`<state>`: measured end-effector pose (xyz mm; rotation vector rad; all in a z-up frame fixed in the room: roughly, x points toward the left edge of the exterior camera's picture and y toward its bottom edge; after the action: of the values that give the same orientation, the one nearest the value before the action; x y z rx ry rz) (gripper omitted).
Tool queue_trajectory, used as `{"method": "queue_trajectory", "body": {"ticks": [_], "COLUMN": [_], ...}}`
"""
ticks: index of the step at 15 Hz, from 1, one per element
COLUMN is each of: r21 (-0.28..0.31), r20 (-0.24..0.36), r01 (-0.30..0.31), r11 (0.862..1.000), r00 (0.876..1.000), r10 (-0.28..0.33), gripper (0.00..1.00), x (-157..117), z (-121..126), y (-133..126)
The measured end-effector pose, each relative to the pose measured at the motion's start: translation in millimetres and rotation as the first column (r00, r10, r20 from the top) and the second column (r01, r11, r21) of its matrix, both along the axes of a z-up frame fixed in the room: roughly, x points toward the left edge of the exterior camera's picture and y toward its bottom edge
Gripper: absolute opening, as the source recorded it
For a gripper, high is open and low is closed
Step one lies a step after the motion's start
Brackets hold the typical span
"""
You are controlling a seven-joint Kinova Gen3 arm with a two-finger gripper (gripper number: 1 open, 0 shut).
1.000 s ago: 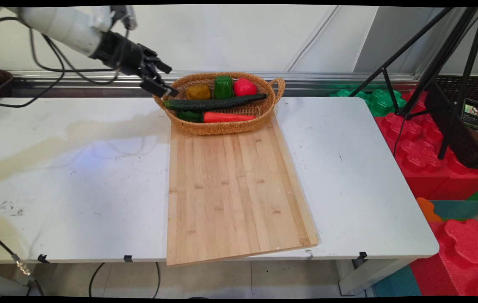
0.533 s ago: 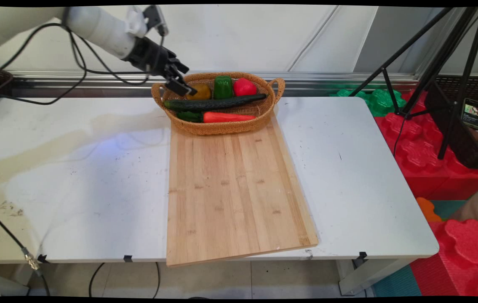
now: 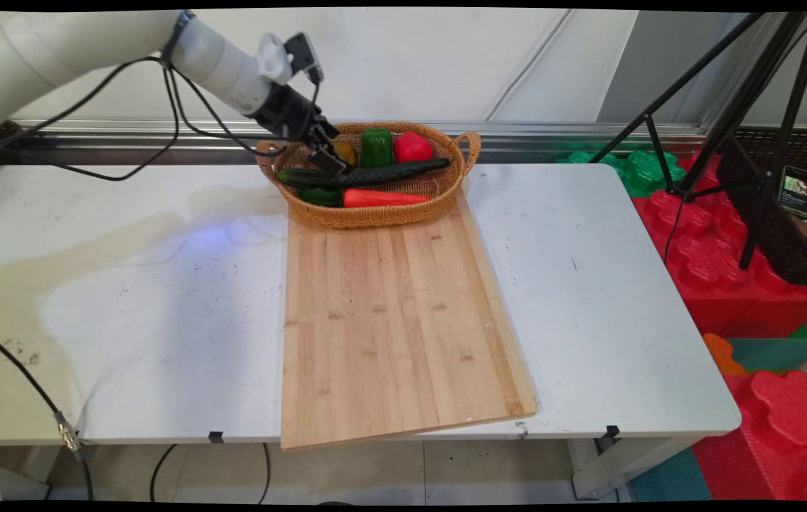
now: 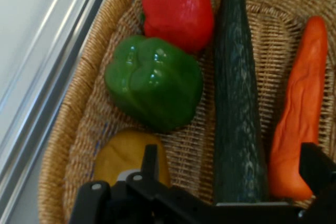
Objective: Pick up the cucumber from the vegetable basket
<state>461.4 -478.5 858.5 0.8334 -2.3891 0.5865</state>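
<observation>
Looking down into the wicker basket (image 3: 375, 213), we see the gripper (image 4: 231, 182), which we call the jaws, hanging low over its left end. The jaws are spread wide apart. One finger sits by the yellow-brown potato (image 4: 123, 161) and the other sits past the carrot (image 4: 299, 124), so the thick end of the cucumber (image 4: 236, 103) lies in the gap between them. Nothing is pinched. From the hand view we think the jaws are not touching the cucumber, but its near end is partly hidden, so we cannot be sure.

The basket keeps the vegetables from rolling away. The cucumber (image 3: 367, 173) and carrot (image 3: 385, 198) are long, so they lie flat along the front. The green pepper (image 3: 377, 146) and red pepper (image 3: 413, 147) sit side by side at the back, just beside the potato.

The basket rests on the far end of the bamboo cutting board (image 3: 396, 320), which lies flat on the white tabletop (image 3: 147, 299). A black tripod (image 3: 730, 107) stands off to the right.
</observation>
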Motion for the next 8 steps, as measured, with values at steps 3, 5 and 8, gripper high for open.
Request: {"method": "queue_trajectory", "body": {"ticks": [3, 5, 8], "r21": [0.013, 0.023, 0.033], "r20": [0.012, 0.019, 0.025], "r01": [-0.007, -0.012, -0.018], "r11": [1.000, 1.000, 0.999], "r00": [1.000, 1.000, 1.000], "r10": [0.007, 0.012, 0.017], "gripper": [1.00, 1.00, 1.00], "x": [-9, -16, -22], "z": [-12, -21, -29], "y": [-11, -19, -26]}}
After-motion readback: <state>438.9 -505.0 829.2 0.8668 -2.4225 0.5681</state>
